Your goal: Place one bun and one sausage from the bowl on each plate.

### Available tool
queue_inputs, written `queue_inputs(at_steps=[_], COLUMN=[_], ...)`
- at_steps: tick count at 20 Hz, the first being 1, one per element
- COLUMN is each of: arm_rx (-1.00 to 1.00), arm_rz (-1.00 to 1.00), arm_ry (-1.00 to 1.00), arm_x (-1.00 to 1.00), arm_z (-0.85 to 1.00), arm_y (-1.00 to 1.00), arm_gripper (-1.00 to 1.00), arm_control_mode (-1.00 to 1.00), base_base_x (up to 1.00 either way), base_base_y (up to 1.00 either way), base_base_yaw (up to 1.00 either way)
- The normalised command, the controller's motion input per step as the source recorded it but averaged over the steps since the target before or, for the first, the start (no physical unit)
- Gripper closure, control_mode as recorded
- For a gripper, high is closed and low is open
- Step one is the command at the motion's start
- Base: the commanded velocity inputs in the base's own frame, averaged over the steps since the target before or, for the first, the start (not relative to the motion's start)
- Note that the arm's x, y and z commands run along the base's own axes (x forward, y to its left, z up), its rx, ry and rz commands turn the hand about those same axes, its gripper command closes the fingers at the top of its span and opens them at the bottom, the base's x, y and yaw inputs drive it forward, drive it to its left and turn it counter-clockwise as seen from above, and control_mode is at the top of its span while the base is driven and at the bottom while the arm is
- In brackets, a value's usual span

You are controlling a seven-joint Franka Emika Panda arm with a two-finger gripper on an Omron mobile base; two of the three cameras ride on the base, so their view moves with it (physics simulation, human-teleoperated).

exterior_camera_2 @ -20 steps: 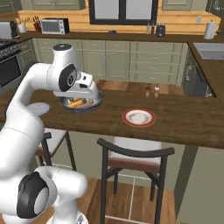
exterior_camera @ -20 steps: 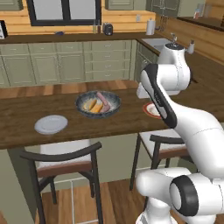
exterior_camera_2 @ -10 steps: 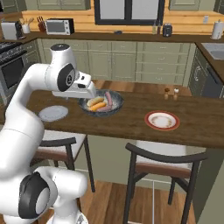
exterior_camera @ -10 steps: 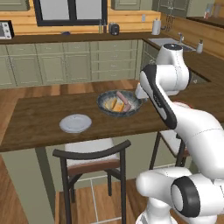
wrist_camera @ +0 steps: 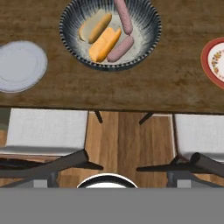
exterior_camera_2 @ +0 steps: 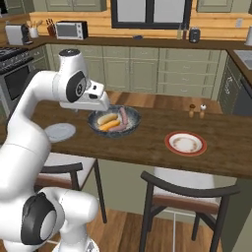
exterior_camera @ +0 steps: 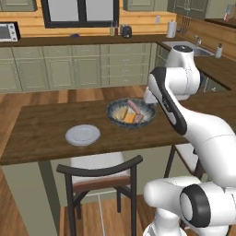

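The speckled bowl (wrist_camera: pixel 70 41) stands on the wooden counter and holds two yellow-orange buns (wrist_camera: pixel 105 44) (wrist_camera: pixel 94 27) and two pinkish sausages (wrist_camera: pixel 123 16) (wrist_camera: pixel 120 48). The same bowl (exterior_camera_2: pixel 114 134) (exterior_camera: pixel 131 125) lies just beyond my hand. The light grey plate (wrist_camera: pixel 19 65) (exterior_camera: pixel 82 134) lies bare to the bowl's left. The red-rimmed plate (exterior_camera_2: pixel 185 143) (wrist_camera: pixel 216 59) lies bare to its right. My gripper (exterior_camera_2: pixel 103 105) hovers above the counter's near edge beside the bowl; its fingers are spread wide open.
Two chairs (exterior_camera_2: pixel 189 189) (exterior_camera: pixel 101 170) are pushed in under the counter's near edge. Salt and pepper shakers (exterior_camera_2: pixel 197 111) stand behind the red-rimmed plate. Kitchen cabinets line the far wall.
The whole scene has slid rightwards in both base views, so the base has driven; bowl and plates keep their places on the counter. The arm holds the same pose.
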Motion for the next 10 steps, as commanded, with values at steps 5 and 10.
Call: queue_inputs(at_steps=[5, 10], arm_rx=[0.0, 0.04], arm_rz=[0.01, 0.0], arm_ry=[0.0, 0.03], arm_x=[0.57, 1.0], arm_z=[-0.03, -0.18], arm_y=[0.0, 0.1], arm_gripper=[-1.0, -1.0], arm_control_mode=[-1.0, -1.0], base_base_x=[0.37, 0.0], base_base_y=[0.0, 0.0], base_base_yaw=[0.03, 0.0])
